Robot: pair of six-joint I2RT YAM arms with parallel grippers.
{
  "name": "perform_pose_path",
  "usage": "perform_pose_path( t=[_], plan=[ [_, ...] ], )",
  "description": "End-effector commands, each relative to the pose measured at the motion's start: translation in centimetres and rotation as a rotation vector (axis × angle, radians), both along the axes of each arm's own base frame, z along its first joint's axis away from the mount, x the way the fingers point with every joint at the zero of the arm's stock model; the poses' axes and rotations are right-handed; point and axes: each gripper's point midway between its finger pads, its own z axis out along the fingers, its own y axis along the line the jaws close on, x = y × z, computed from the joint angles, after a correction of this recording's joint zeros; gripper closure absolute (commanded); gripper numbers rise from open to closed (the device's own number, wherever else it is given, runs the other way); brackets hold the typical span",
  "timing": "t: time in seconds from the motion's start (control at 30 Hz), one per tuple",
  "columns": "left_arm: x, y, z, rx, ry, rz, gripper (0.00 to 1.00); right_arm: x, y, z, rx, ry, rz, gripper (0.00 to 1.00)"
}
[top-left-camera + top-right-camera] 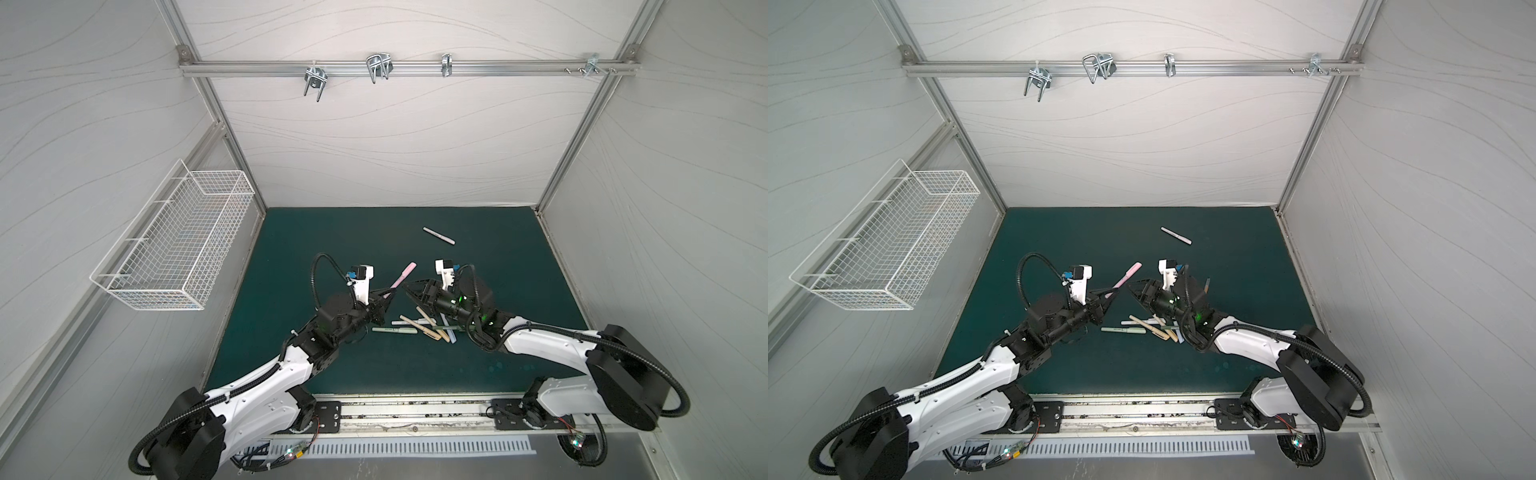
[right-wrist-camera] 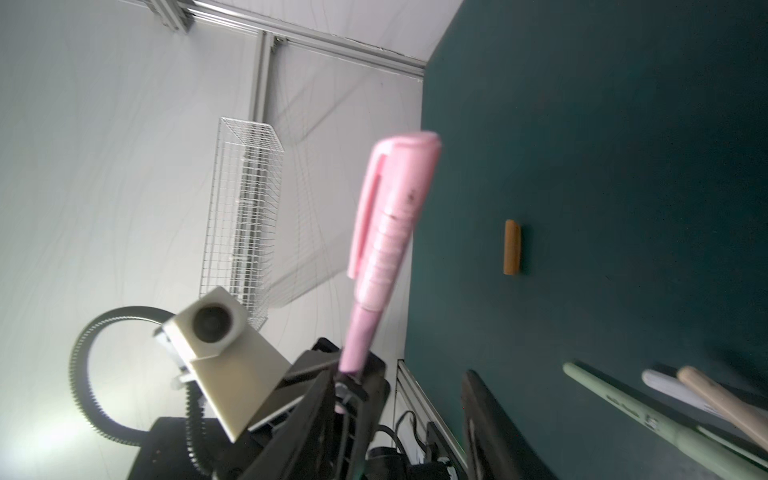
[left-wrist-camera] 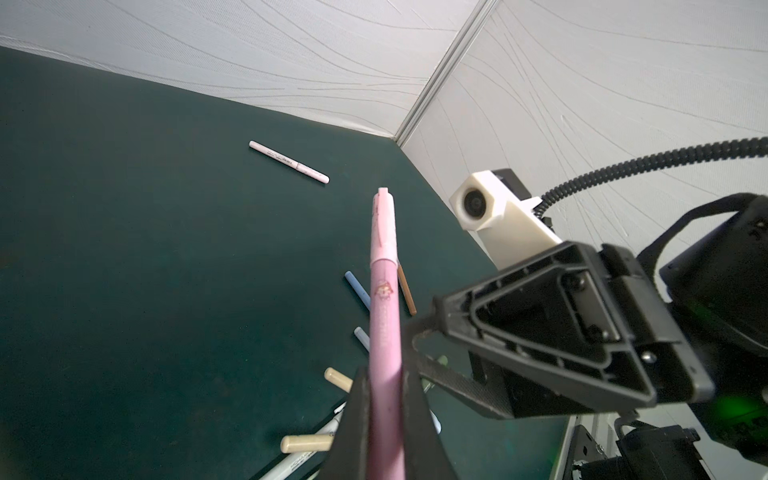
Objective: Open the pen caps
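Left end effector (image 3: 383,380) pinching pink pen (image 3: 384,316), cap (image 3: 383,224) jutting clear

Dark green mat (image 1: 332,232) covers tabletop – white wire basket (image 1: 178,245) on wall left of mat; alu rail (image 1: 498,66) w/ metal hooks (image 1: 379,68) on wall beyond mat's far edge

Pen pile (image 1: 419,326) ctr mat (image 1: 332,249); lone pen (image 1: 438,235) behind it; basket (image 1: 178,249) on L wall (image 1: 83,124).
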Motion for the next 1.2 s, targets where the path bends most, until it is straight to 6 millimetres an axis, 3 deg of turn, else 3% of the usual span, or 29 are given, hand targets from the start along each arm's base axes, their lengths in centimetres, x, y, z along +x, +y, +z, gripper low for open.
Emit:
perform_pose_path(
  t=[0.0,0.27,0.53,0.6,0.67,0.73,0.83,1.0,1.1,1.17],
  plan=[
    [-0.1,-0.5,2.1,-0.042,-0.065,-0.021,1.00,0.8,0.8,2.5,0.093,-0.016,-0.045,0.54],
    [-0.2,-0.5,2.3,-0.046,-0.074,-0.027,1.00,1.0,2.0,1.6,0.095,0.030,-0.070,0.62],
    [-0.6,-0.7,2.3,-0.038,-0.076,-0.052,1.00,1.5,2.1,1.9,0.102,0.021,-0.098,0.86],
    [-0.7,-0.9,2.0,-0.013,-0.064,-0.065,0.92,1.6,1.9,2.1,0.096,0.011,-0.101,0.92],
    [-0.6,-0.9,1.9,0.003,-0.059,-0.064,0.73,1.6,1.4,2.2,0.076,-0.004,-0.106,0.96],
    [-0.7,-0.8,1.1,0.032,-0.025,-0.066,0.53,1.7,0.5,2.2,0.022,-0.038,-0.108,0.97],
    [-0.8,-0.6,1.3,0.040,-0.024,-0.065,0.42,2.1,-2.0,2.2,-0.116,-0.121,-0.109,0.97],
    [-0.9,-0.1,1.5,0.043,-0.036,-0.045,0.39,2.3,-7.6,1.8,-0.484,-0.345,-0.081,0.96],
    [-1.0,-0.2,1.6,0.039,-0.043,-0.051,0.38,2.3,-10.3,1.4,-0.593,-0.435,-0.059,0.97],
    [-1.1,-0.5,1.6,0.039,-0.049,-0.071,0.38,1.9,-11.1,1.5,-0.595,-0.481,-0.032,0.97]
  ],
)
